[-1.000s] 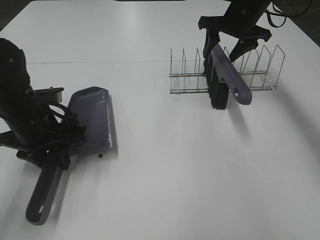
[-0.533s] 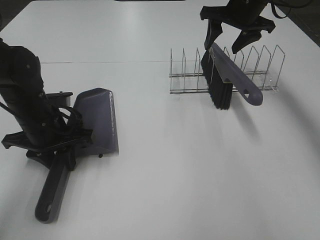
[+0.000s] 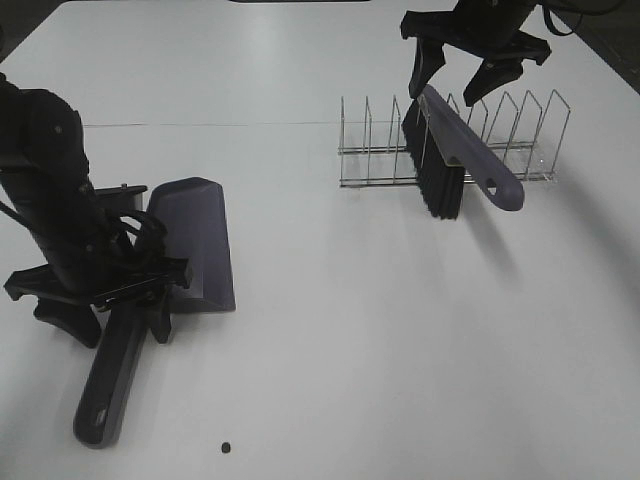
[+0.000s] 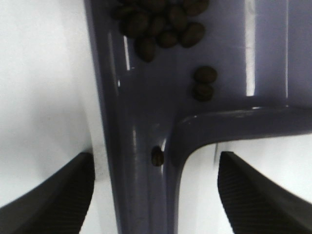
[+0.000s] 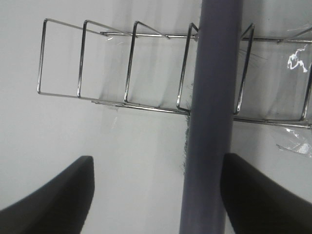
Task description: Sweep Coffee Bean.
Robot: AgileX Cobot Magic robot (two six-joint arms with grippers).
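At nine o'clock, left gripper (image 3: 100, 300) spread wide astride dustpan (image 3: 195, 240) handle, gripping nothing; coffee beans (image 4: 161, 22) in pan.

One dustpan (image 3: 195, 245), one brush (image 3: 455, 155) and one wire rack (image 3: 520, 150) sit on the table (image 3: 400, 330). One loose bean (image 3: 227, 447) lies there; roughly a dozen beans (image 4: 161, 24) show inside the pan.

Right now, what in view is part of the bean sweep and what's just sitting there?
Job:
coffee beans in the dustpan
stray bean on the table
brush

Not the job:
wire rack, with the brush resting in it
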